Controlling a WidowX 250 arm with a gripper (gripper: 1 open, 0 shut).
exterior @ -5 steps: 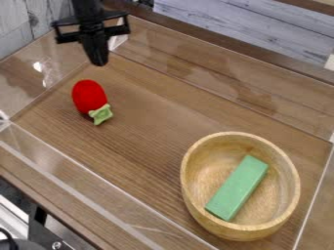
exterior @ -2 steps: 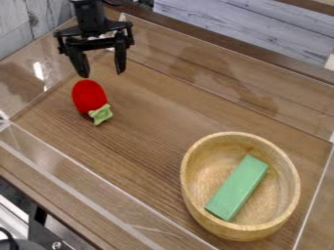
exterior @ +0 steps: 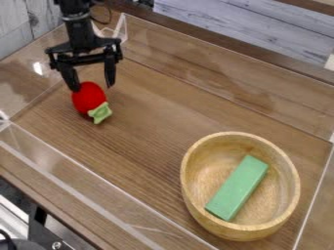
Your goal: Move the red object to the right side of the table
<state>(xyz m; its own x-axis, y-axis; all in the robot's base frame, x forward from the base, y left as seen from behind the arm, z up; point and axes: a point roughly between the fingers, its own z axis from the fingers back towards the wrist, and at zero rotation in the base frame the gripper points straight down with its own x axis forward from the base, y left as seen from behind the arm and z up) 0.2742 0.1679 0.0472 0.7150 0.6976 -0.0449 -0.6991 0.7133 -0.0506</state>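
Task is at the pre-grasp stage; nothing counted as done yet. The red object point(exterior: 88, 97) is seen lying on the left part of the table point(exterior: 170, 117), red body toward the back, light green cap toward the front, well apart from the wooden bowl point(exterior: 241, 186) at the right front. The green block point(exterior: 237, 187) is seen lying inside that bowl and is not part of the job. The gripper point(exterior: 86, 75) is positioned directly over the red object, jaws spread wide, one finger down each side of the toy's upper part, so the object is straddled. Whether the fingertips are touching the toy or just beside it cannot be told at this resolution. No pinch is shown: the toy looks to be resting on the wood, not lifted. Arm pose: the arm is seen coming in from the upper left, wrist vertical, fingers pointed straight down at the tabletop. Left to do, as judged: jaws to be closed on the toy, toy to be lifted, carried across to the right side and set down on bare wood. Clear tabletop behind the bowl is visible on the right; the bowl and the clear acrylic wall point(exterior: 92, 171) should be avoided on placement.
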